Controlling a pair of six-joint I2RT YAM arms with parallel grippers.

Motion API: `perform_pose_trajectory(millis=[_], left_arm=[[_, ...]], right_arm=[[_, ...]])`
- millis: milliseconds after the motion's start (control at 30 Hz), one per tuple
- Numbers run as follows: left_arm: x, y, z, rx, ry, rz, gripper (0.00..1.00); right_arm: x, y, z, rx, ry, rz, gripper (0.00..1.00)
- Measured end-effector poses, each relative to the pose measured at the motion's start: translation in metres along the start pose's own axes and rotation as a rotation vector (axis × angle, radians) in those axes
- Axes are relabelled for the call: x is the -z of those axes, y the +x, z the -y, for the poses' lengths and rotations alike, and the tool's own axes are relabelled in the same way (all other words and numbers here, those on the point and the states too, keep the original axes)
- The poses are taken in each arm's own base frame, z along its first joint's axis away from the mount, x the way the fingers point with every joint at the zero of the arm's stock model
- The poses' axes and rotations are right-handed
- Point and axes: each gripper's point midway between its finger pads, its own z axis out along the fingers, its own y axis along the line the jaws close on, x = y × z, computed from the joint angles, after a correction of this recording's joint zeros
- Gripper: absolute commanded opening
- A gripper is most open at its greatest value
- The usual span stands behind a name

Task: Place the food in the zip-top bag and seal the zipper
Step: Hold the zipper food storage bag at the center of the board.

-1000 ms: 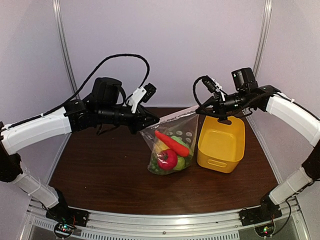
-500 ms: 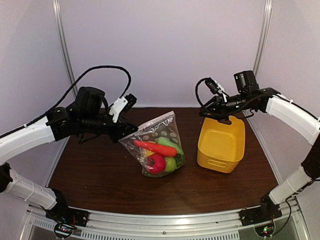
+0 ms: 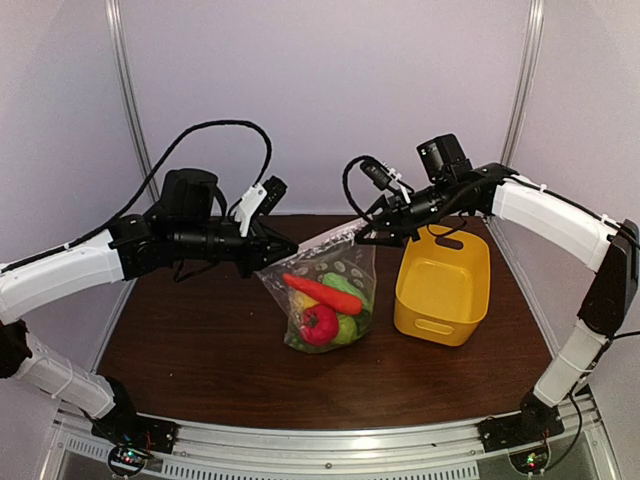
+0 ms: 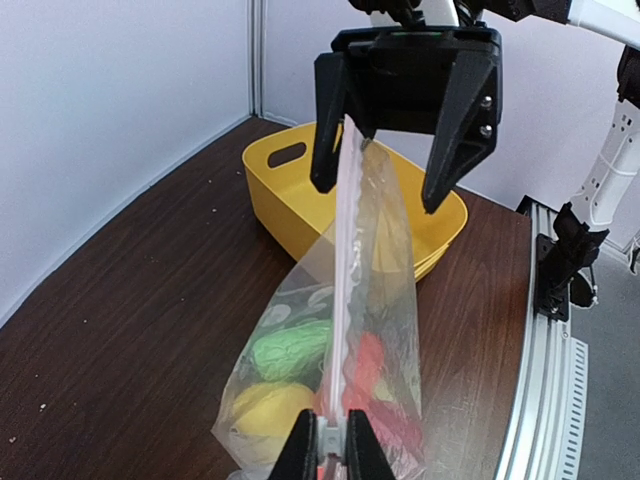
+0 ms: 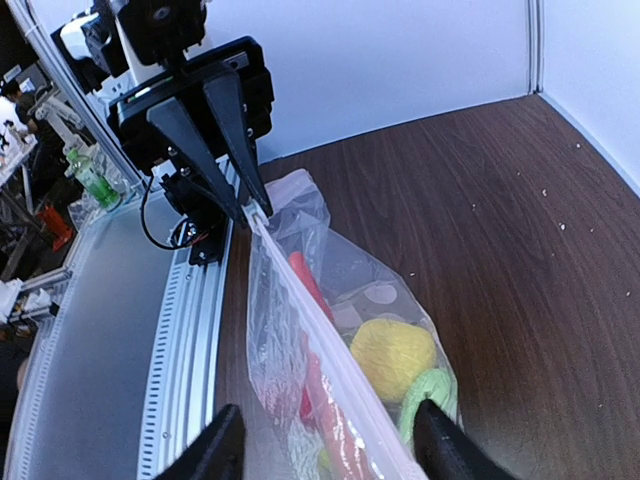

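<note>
The clear dotted zip-top bag (image 3: 335, 270) hangs over the table's middle with the food inside: a carrot (image 3: 322, 293), a red piece (image 3: 318, 325) and green pieces (image 3: 346, 328). My left gripper (image 3: 283, 246) is shut on the left end of the zipper (image 4: 345, 280), its fingertips pinching the strip (image 4: 333, 450). My right gripper (image 3: 366, 232) is open, with its jaws wide on either side of the zipper's right end (image 5: 330, 450). The strip (image 5: 310, 320) runs taut between the two grippers. A lemon (image 5: 392, 355) and green grapes (image 4: 290, 350) show through the plastic.
The yellow handled basket (image 3: 445, 285) stands empty right of the bag, just beyond my right gripper. It also shows behind the bag in the left wrist view (image 4: 285, 200). White walls close the back and sides, and a metal rail runs along the near edge.
My right gripper moved left from above the basket to the bag's right top corner. My left gripper moved left, then partly back right, with the bag, whose rim is now stretched straight.
</note>
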Motion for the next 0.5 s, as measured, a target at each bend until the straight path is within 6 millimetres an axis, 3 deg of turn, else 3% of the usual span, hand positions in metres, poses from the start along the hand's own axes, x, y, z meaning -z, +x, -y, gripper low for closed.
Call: perform_pose_trajectory(millis=[67,100,500], left_arm=[[-0.001,-0.001,0.000,-0.001,0.002,0.004,0.00],[-0.001,-0.001,0.000,-0.002,0.002,0.005,0.00],[0.002,-0.003,-0.007,-0.008,-0.049,-0.005,0.01]], right_arm=[[0.000,-0.002,-0.001,0.002,-0.007,0.007,0.06],[0.000,-0.003,-0.002,-0.001,-0.012,0.010,0.00],[0.012,-0.003,0.005,0.009,-0.006,0.045,0.00]])
